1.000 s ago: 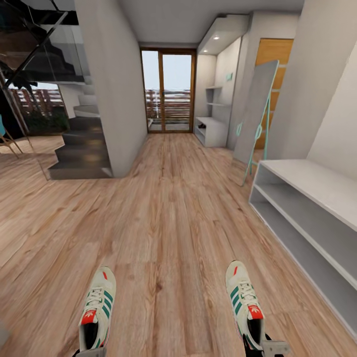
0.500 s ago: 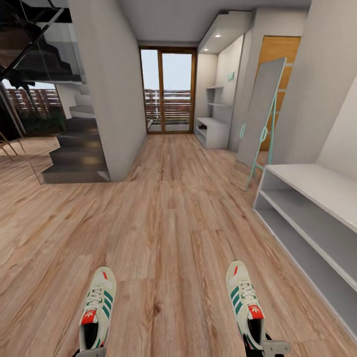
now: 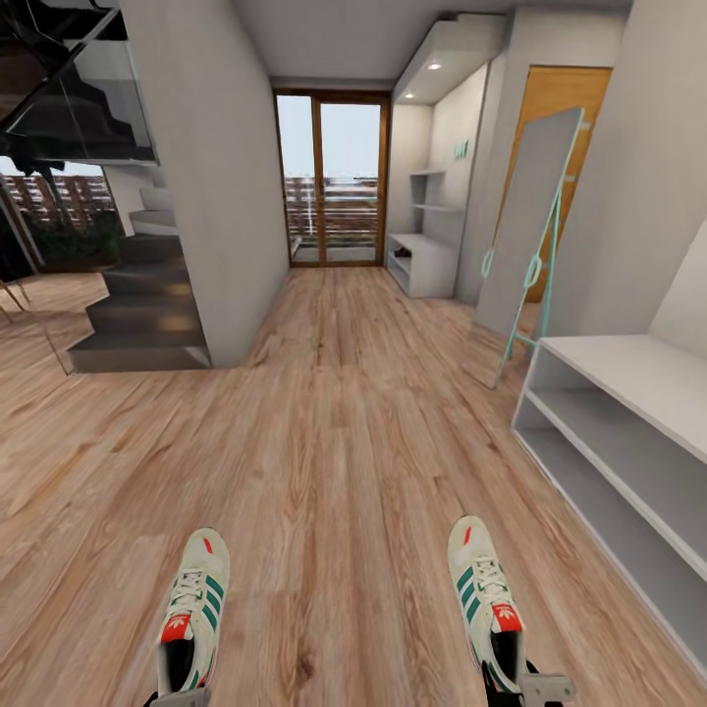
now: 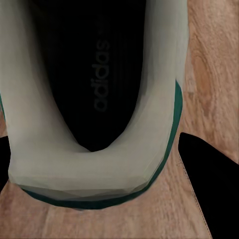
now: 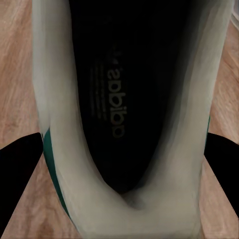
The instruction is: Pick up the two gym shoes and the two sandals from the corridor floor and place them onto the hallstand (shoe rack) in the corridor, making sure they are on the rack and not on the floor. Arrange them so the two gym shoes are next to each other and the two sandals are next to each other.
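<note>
Matt wood-grain plank floor (image 3: 344,442), smooth pale grey matt shoe rack (image 3: 427,260), gym shoes (image 3: 191,614) with off-white cloth-like uppers

Readable: "adidas" in dark grey letters on the black insole of the left gym shoe (image 4: 99,74), seen through the shoe's opening in the left wrist view. Same word, "adidas", with a faint trefoil mark beside it and some small print too blurred to read, on the black insole of the right gym shoe (image 5: 117,109) in the right wrist view. In the head view, a white trefoil logo on each red-orange tongue label, wording beneath too small to make out. No other text, numbers or signs legible anywhere.
</note>
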Controlling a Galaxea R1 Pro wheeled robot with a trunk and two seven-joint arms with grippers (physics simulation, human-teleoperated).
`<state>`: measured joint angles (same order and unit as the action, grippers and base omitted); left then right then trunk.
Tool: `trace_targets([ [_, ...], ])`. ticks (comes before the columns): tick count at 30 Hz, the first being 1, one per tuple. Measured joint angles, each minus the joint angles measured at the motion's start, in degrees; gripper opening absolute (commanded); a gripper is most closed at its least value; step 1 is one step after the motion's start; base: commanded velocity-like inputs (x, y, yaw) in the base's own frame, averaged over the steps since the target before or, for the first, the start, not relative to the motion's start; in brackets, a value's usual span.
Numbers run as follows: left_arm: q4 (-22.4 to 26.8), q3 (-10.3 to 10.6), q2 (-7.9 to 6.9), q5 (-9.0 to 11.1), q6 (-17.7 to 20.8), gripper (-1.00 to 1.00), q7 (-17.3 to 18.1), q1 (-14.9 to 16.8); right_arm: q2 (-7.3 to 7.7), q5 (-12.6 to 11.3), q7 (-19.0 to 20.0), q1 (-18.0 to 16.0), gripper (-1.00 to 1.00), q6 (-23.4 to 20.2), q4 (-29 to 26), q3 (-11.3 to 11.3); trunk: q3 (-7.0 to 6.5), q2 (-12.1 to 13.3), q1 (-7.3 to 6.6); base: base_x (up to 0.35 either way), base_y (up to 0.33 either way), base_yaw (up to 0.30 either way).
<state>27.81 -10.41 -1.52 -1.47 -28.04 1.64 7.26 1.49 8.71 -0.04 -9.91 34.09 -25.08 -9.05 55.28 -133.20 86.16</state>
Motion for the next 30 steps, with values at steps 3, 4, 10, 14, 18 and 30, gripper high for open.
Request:
trace_targets([
  [3, 0.00, 0.00, 0.00, 0.00, 0.00, -1.00, 0.00, 0.00, 0.03, 0.00, 0.00, -0.02, -1.00, 0.00, 0.00, 0.00, 0.00, 0.00, 0.00, 0.338, 0.000, 0.000],
  [4, 0.00, 0.00, 0.00, 0.00, 0.00, -1.00, 0.00, 0.00, 0.03, 0.00, -0.01, -0.01, -1.00, 0.00, 0.00, 0.00, 0.00, 0.00, 0.00, 0.338, 0.000, 0.000],
  [10, 0.00, 0.00, 0.00, 0.00, 0.00, -1.00, 0.00, 0.00, 0.06, 0.00, 0.00, -0.02, -1.00, 0.00, 0.00, -0.03, 0.00, 0.00, 0.00, 0.338, 0.000, 0.000],
  [14, 0.00, 0.00, 0.00, 0.00, 0.00, -1.00, 0.00, 0.00, 0.08, 0.00, 0.00, -0.02, -1.00, 0.00, 0.00, -0.01, 0.00, 0.00, 0.00, 0.338, 0.000, 0.000],
  [18, 0.00, 0.00, 0.00, 0.00, 0.00, -1.00, 0.00, 0.00, 0.11, 0.00, 0.00, -0.03, -1.00, 0.00, 0.00, -0.01, 0.00, 0.00, 0.00, 0.338, 0.000, 0.000],
  [30, 0.00, 0.00, 0.00, 0.00, 0.00, -1.00, 0.00, 0.00, 0.13, 0.00, 0.00, 0.01, -1.00, 0.00, 0.00, 0.00, 0.00, 0.00, 0.00, 0.338, 0.000, 0.000],
])
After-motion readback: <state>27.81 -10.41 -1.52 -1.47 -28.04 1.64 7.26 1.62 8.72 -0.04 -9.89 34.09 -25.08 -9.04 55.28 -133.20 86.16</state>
